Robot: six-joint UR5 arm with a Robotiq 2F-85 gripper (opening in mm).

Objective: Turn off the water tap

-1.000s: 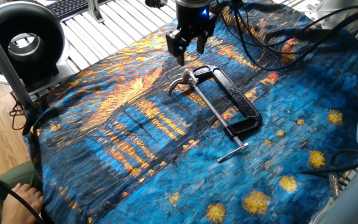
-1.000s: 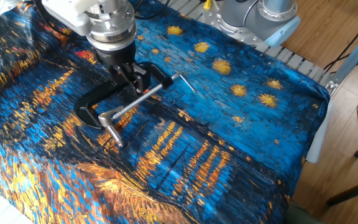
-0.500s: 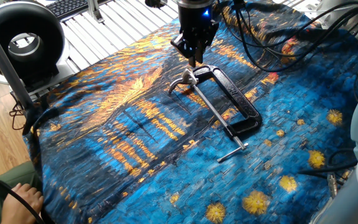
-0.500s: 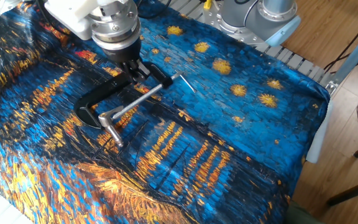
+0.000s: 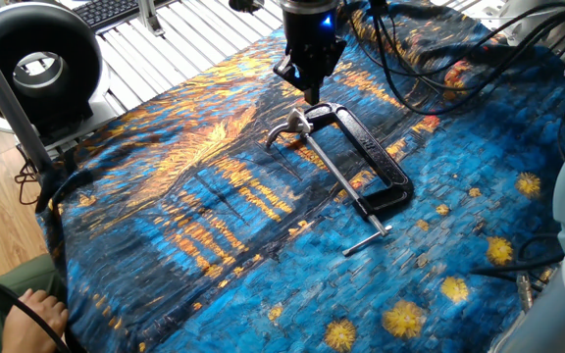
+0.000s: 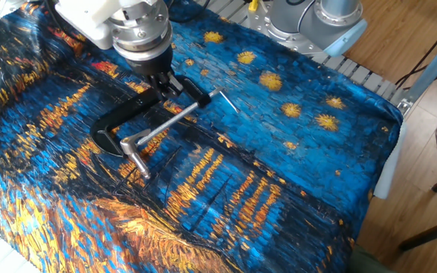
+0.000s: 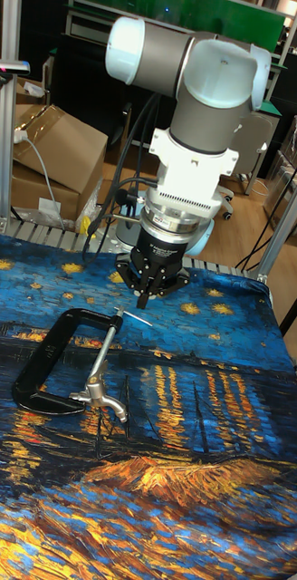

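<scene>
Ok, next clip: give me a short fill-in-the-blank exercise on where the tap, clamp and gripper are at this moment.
1. The water tap is held in the jaw of a black ____.
2. The gripper hangs above the tap without ____ it.
3. The clamp's screw rod ends in a ____ shaped bar.
4. The cloth under everything is mostly ____ with orange and yellow.

Missing words: clamp; touching; T; blue
</scene>
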